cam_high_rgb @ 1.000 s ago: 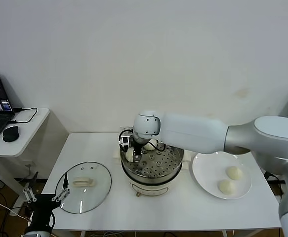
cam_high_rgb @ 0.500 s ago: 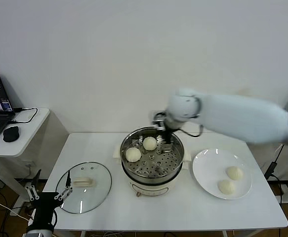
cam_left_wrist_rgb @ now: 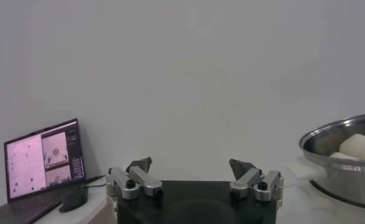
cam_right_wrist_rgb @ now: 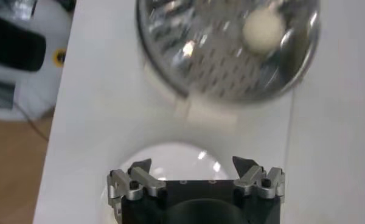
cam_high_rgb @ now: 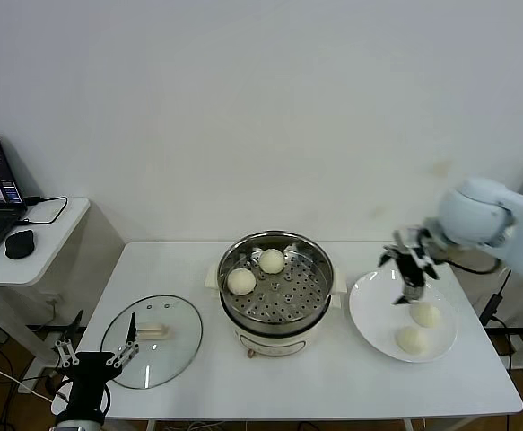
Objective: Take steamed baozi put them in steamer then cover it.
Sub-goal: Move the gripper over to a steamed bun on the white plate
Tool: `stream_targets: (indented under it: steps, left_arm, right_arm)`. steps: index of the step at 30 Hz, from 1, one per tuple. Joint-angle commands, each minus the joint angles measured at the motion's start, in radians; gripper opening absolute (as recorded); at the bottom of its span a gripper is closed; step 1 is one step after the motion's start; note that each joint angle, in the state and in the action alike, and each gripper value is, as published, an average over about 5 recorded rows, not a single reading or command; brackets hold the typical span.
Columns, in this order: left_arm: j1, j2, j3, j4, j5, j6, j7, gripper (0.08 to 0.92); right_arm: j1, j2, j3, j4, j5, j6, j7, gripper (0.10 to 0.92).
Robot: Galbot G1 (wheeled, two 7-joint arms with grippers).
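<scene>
Two steamed baozi [cam_high_rgb: 256, 270] sit on the perforated tray inside the steamer [cam_high_rgb: 276, 244], grouped toward its rear left so the front and right of the tray stay free for more. Two further buns [cam_high_rgb: 418, 327] rest on the white plate [cam_high_rgb: 370, 316] just right of the pot. The right gripper [cam_high_rgb: 411, 269] hangs above the plate's rear part with its jaws spread wide and nothing between them, poised over the rear bun as though for the next pick. The cover [cam_high_rgb: 152, 339] lies flat on the table [cam_high_rgb: 315, 382] left of the steamer, handle up, ready for lifting. The left gripper [cam_high_rgb: 95, 362] waits raised at the table's front left edge, jaws apart and empty.
</scene>
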Motion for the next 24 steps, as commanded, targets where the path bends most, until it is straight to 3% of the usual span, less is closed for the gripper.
stream_targets:
  steps: [1, 8, 24]
  left_arm:
    - [0.002, -0.002, 0.010, 0.002, 0.006, 0.000, 0.000, 0.823]
    - [0.008, -0.005, 0.007, 0.004, 0.021, 0.001, 0.001, 0.823]
    - [0.017, -0.018, -0.004, 0.011, 0.030, 0.003, 0.002, 0.823]
  right_arm:
    - [-0.541, -0.122, 0.399, -0.080, -0.204, 0.118, 0.019, 0.823]
    - [-0.721, -0.007, 0.572, -0.182, -0.236, 0.122, 0.051, 0.823]
    - [-0.769, 0.092, 0.596, -0.301, -0.254, 0.116, 0.071, 0.823]
